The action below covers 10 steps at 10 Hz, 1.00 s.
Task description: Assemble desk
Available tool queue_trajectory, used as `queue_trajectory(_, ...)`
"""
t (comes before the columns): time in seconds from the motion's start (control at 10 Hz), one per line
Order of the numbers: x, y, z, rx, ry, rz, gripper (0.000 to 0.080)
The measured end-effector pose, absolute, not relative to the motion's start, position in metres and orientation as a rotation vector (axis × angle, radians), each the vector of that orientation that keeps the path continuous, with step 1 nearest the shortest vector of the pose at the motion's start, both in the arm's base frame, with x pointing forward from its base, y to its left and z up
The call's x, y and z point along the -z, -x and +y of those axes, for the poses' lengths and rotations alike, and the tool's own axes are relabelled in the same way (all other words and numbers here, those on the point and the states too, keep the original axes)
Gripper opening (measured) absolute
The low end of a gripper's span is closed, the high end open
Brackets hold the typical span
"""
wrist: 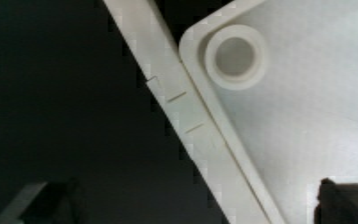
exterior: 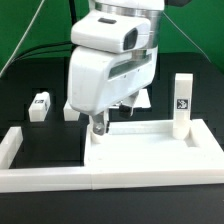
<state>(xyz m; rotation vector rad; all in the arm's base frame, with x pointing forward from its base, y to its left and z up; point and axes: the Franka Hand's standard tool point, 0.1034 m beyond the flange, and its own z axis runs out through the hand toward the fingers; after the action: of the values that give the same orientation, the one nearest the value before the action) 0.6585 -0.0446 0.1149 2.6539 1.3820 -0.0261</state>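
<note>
The white desk tabletop (exterior: pixel 150 150) lies flat at the front of the exterior view's right side, against the border frame. In the wrist view its raised rim (wrist: pixel 194 120) runs diagonally, with a round corner socket (wrist: pixel 238 55) beside it. My gripper (exterior: pixel 98 127) hangs over the tabletop's corner on the exterior view's left. It is open and empty (wrist: pixel 190 205), with one dark finger (wrist: pixel 43 200) over the black table and the other on the tabletop side. One tagged leg (exterior: pixel 181 105) stands upright on the right. Another leg (exterior: pixel 40 105) lies on the left.
The long white border frame (exterior: pixel 40 178) runs along the front and up the exterior view's left side. A white tagged part (exterior: pixel 138 103) shows partly behind my arm. The table surface (exterior: pixel 50 135) is black.
</note>
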Motion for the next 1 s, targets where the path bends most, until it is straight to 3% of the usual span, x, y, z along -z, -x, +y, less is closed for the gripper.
queue_trajectory(0.1, -0.126, -0.644, -0.077, 0.018, -2.738, 1.246, 0.0648)
queue_trajectory(0.3, -0.131, -0.606, -0.12, 0.032, -2.873, 0.987, 0.0648)
queue_trajectory(0.8, -0.127, -0.6, -0.12, 0.012, -3.006, 0.542, 0.0648)
queue_trajectory(1.0, -0.119, -0.571, -0.168, 0.037, -3.099, 0.064, 0.0648)
